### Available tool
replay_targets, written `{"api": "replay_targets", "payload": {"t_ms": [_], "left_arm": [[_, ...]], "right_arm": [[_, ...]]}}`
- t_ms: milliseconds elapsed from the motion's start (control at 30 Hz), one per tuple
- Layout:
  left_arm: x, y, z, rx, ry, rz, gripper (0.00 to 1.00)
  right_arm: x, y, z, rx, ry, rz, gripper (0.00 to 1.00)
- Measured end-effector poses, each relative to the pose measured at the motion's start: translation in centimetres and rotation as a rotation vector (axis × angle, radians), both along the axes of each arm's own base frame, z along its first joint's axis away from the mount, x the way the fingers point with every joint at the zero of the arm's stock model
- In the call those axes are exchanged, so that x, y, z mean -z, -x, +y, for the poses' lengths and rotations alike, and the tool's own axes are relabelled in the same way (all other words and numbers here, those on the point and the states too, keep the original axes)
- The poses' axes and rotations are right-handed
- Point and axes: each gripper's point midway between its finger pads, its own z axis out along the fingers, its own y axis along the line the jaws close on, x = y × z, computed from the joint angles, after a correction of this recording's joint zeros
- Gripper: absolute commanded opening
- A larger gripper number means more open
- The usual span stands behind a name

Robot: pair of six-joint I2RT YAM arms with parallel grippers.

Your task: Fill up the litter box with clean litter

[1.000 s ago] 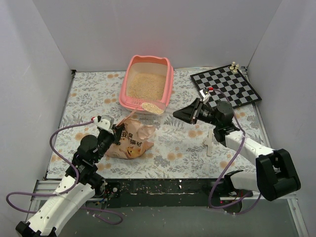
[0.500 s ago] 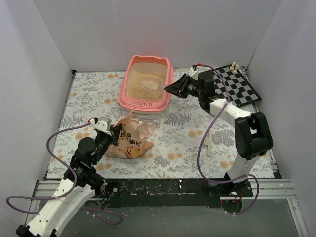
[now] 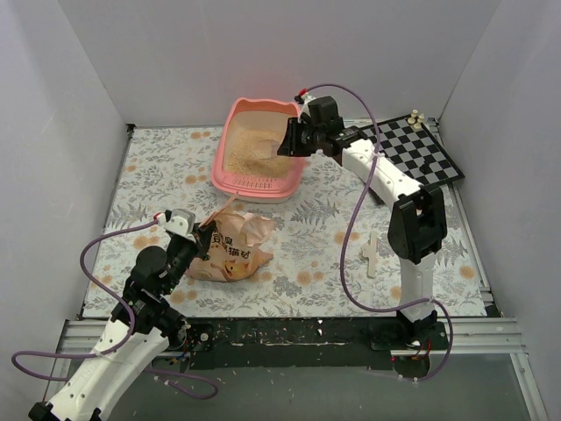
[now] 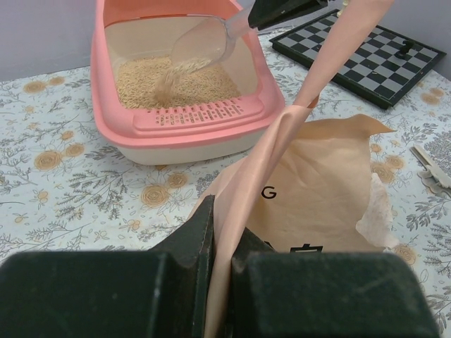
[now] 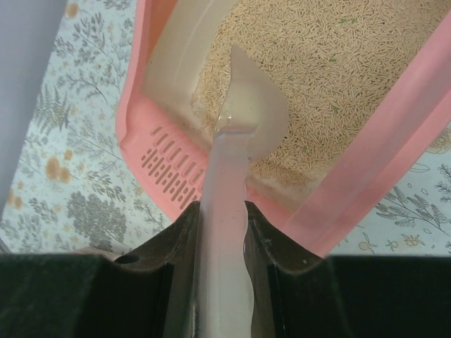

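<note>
Right end effector (image 3: 287, 145) grasps scoop (image 4: 204, 42), tipped over box (image 3: 263, 184) at far side of desk (image 3: 158, 175); litter (image 3: 254, 151) pours in. Left end effector (image 3: 207, 239) clenched on bag (image 3: 238, 254) edge

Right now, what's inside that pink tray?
Pale beige litter covers the floor of the litter box, and a clear scoop in the right gripper pours more in. The bottom itself is hidden under the granules.

- Left arm (image 3: 105, 355): white links, black joints.
- Right arm (image 3: 375, 168): the same white links and black joints.
- Purple cables (image 3: 85, 254) loop along both.
</note>
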Motion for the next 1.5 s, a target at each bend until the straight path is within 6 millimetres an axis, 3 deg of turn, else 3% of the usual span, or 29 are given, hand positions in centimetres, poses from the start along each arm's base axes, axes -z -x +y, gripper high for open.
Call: {"api": "replay_targets", "payload": {"t_ms": [267, 400, 500, 600, 800, 867, 933, 1067, 1300, 1400, 1500], "left_arm": [[-0.1, 0.1, 0.1, 0.0, 0.003, -0.005, 0.0], [-0.1, 0.2, 0.1, -0.001, 0.005, -0.008, 0.0], [-0.1, 0.2, 0.2, -0.001, 0.005, -0.009, 0.0], [-0.1, 0.2, 0.2, -0.001, 0.005, -0.009, 0.0], [-0.1, 0.2, 0.2, -0.001, 0.005, -0.009, 0.0], [-0.1, 0.2, 0.2, -0.001, 0.005, -0.009, 0.0], [-0.1, 0.2, 0.2, -0.001, 0.005, -0.009, 0.0], [-0.1, 0.2, 0.2, -0.003, 0.004, -0.007, 0.0], [-0.1, 0.1, 0.2, -0.004, 0.003, -0.006, 0.0], [0.0, 0.1, 0.1, -0.004, 0.003, -0.004, 0.0], [0.0, 0.1, 0.1, -0.004, 0.002, -0.004, 0.0]], "right_arm": [[2.8, 2.9, -0.9, -0.054, 0.267, -0.022, 0.01], [2.3, 3.4, -1.4, -0.05, 0.347, -0.061, 0.01], [0.0, 4.3, -1.8, -0.042, 0.36, -0.109, 0.01], [-3.9, 5.6, -3.1, -0.011, 0.331, -0.182, 0.01], [-12.7, 10.2, -8.7, 0.131, 0.235, -0.361, 0.01], [-14.3, 11.6, -10.8, 0.192, 0.214, -0.405, 0.01], [-14.6, 12.8, -12.6, 0.245, 0.204, -0.425, 0.01], [-11.5, 14.3, -15.3, 0.319, 0.23, -0.406, 0.01], [-0.5, 15.6, -18.0, 0.372, 0.349, -0.283, 0.01], [2.0, 16.2, -18.7, 0.397, 0.33, -0.259, 0.01], [3.1, 16.3, -19.0, 0.448, 0.259, -0.259, 0.01]]}}
